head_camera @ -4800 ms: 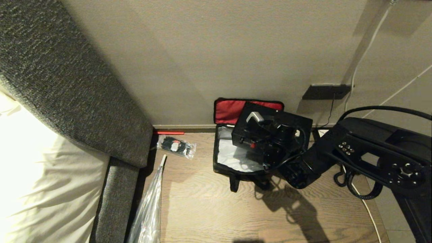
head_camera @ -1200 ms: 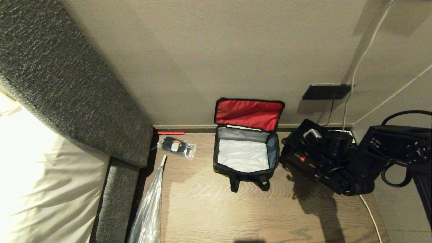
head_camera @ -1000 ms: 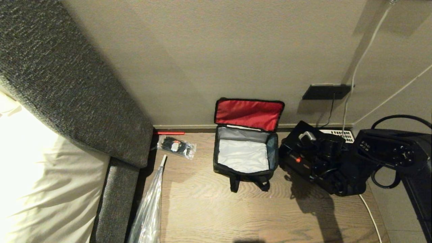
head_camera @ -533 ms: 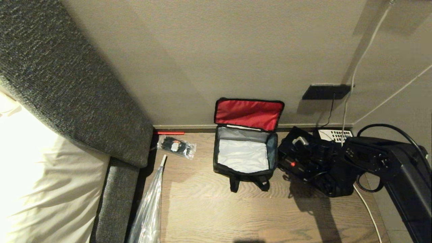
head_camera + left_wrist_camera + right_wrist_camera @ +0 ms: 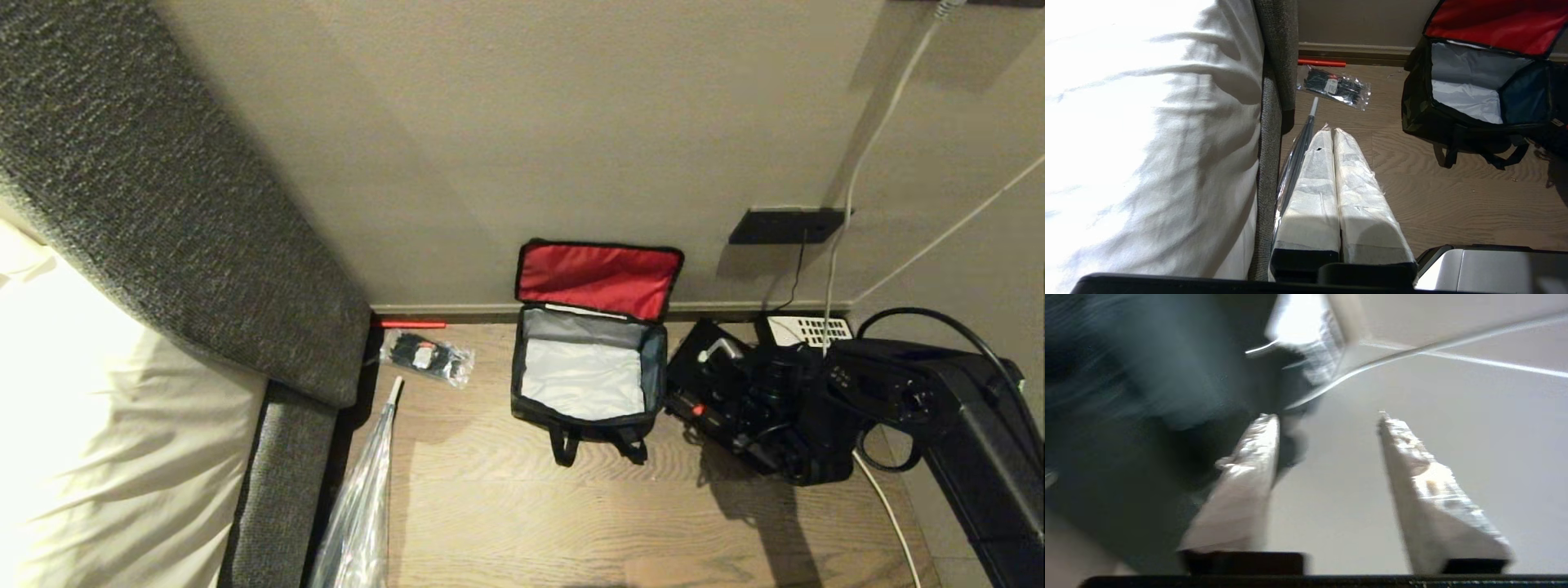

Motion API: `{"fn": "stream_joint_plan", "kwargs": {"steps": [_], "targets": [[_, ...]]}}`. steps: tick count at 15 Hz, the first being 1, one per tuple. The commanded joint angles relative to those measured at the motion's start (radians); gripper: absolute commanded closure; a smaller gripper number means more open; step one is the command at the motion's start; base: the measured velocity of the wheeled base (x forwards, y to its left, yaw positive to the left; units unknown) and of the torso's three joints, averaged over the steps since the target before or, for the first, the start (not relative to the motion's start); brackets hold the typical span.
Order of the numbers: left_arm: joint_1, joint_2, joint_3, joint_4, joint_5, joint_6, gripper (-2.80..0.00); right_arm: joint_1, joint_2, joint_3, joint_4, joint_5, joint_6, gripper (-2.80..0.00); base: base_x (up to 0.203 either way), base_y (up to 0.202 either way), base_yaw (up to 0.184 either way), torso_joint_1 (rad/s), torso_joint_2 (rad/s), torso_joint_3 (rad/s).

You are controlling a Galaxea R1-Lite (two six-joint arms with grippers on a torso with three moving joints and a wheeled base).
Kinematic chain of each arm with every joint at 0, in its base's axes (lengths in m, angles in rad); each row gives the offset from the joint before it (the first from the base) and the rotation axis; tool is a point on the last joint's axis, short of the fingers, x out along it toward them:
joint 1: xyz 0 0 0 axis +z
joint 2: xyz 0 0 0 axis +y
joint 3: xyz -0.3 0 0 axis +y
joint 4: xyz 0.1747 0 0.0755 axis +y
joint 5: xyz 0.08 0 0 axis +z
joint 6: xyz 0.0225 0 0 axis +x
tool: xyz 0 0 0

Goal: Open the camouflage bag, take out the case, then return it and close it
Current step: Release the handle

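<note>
Bag: the boxy camouflage bag point(image 5: 584, 384) with black sides stands open on the wooden floor point(image 5: 522, 514), red-lined lid against the wall, pale grey inside bare, just left of the right tool.
Case: the plain black rectangular case point(image 5: 694, 371) lies on the floor between bag and right tool, beside the bag.
Right tool point(image 5: 1327, 416): wide apart, nothing between its 2 fingers, case just beside 1.
Left tool point(image 5: 1327, 136): fingers pressed together, over the floor, bag well ahead.
</note>
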Motion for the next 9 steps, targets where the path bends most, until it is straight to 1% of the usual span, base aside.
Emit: {"fn": "stream_joint_plan", "kwargs": {"steps": [1, 4, 5, 6, 8, 9], "targets": [[0.000, 0.000, 0.000, 0.000, 0.000, -0.001, 0.00, 0.000, 0.009, 0.053, -0.001, 0.002, -0.006, -2.80, 0.000, 0.000, 0.000, 0.000, 0.00, 0.000], [0.000, 0.000, 0.000, 0.000, 0.000, 0.000, 0.00, 0.003, -0.066, 0.173, 0.001, 0.020, 0.002, -2.80, 0.000, 0.000, 0.000, 0.000, 0.00, 0.000], [0.000, 0.000, 0.000, 0.000, 0.000, -0.001, 0.00, 0.013, -0.093, 0.208, 0.004, 0.023, 0.021, -2.80, 0.000, 0.000, 0.000, 0.000, 0.00, 0.000], [0.000, 0.000, 0.000, -0.001, 0.000, 0.000, 0.00, 0.024, -0.135, 0.248, 0.014, 0.035, 0.048, 0.00, 0.000, 0.000, 0.000, 0.000, 0.00, 0.000], [0.000, 0.000, 0.000, 0.000, 0.000, -0.001, 0.00, 0.045, -0.226, 0.323, 0.077, 0.050, 0.087, 0.00, 0.000, 0.000, 0.000, 0.000, 0.00, 0.000], [0.000, 0.000, 0.000, -0.001, 0.000, 0.000, 0.00, 0.055, -0.282, 0.348, 0.116, 0.052, 0.121, 0.00, 0.000, 0.000, 0.000, 0.000, 0.00, 0.000]]}}
